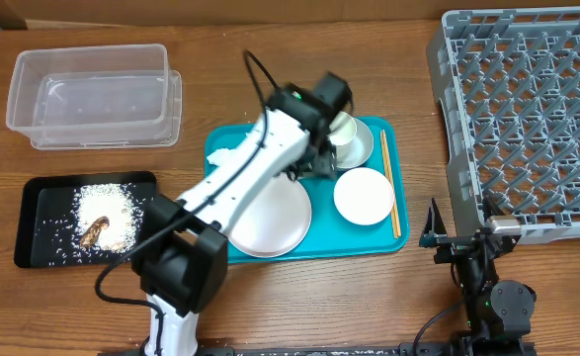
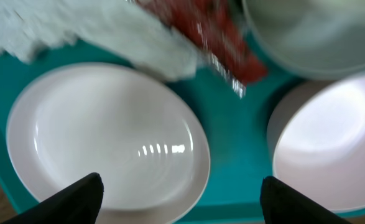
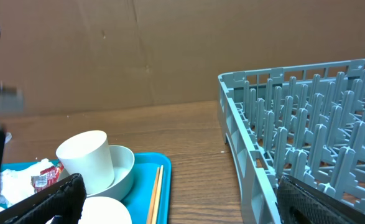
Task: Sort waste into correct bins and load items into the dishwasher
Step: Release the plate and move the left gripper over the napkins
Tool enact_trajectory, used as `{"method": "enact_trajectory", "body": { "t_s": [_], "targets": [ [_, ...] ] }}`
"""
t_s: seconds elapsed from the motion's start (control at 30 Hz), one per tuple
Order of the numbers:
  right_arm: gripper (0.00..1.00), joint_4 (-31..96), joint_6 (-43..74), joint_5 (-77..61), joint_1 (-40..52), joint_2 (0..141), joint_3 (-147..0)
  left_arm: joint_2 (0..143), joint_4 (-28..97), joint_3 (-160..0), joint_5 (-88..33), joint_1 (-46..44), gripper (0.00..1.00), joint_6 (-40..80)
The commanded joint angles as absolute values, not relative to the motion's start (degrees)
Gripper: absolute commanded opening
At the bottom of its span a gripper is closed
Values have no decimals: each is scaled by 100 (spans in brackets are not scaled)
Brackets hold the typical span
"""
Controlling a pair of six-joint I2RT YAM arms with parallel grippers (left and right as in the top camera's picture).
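Note:
My left gripper [image 1: 317, 156] [image 2: 182, 202] is open and empty above the teal tray [image 1: 220, 143], over the gap between the round white plate [image 1: 270, 220] [image 2: 107, 143] and the white bowl [image 1: 364, 195] [image 2: 331, 155]. Just beyond it lie the red wrapper [image 2: 222, 40] [image 3: 45, 178] and the crumpled napkin [image 2: 101, 28]. The small cup [image 1: 341, 126] [image 3: 86, 158] stands in the saucer-bowl [image 1: 359, 146] [image 3: 125, 165]. The chopsticks [image 1: 395, 203] [image 3: 156, 193] lie along the tray's right edge. My right gripper [image 1: 457, 242] [image 3: 182, 208] is open and empty beside the grey rack [image 1: 527, 119] [image 3: 306, 124].
The clear tub [image 1: 97, 94] stands at the back left. The black tray [image 1: 33, 222] at the front left holds rice grains [image 1: 107, 203] and a brown scrap [image 1: 97, 230]. My left arm hides part of the teal tray.

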State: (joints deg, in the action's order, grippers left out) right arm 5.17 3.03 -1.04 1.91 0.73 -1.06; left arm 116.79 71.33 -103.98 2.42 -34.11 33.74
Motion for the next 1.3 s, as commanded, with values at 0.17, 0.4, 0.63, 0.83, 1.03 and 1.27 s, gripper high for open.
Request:
{"method": "enact_trajectory", "body": {
  "t_s": [0.17, 0.4, 0.63, 0.83, 1.03, 1.27],
  "targets": [
    [100, 484, 346, -49, 169, 16, -45, 11834, 6495, -10525, 515, -2541, 77, 3583],
    [100, 484, 346, -49, 169, 16, -45, 12328, 6484, -10512, 482, -2250, 70, 3505],
    [100, 484, 346, -49, 169, 16, -45, 12623, 6423, -10512, 491, -2250, 63, 3496],
    [100, 484, 346, -49, 169, 16, -45, 12630, 6370, -10451, 489, -2252, 57, 3701],
    [100, 484, 346, -49, 169, 16, -45, 12630, 6285, -10392, 489, -2257, 51, 3774],
    [100, 484, 346, -49, 169, 16, -45, 12630, 6248, -10390, 484, -2261, 51, 4211]
  ]
}}
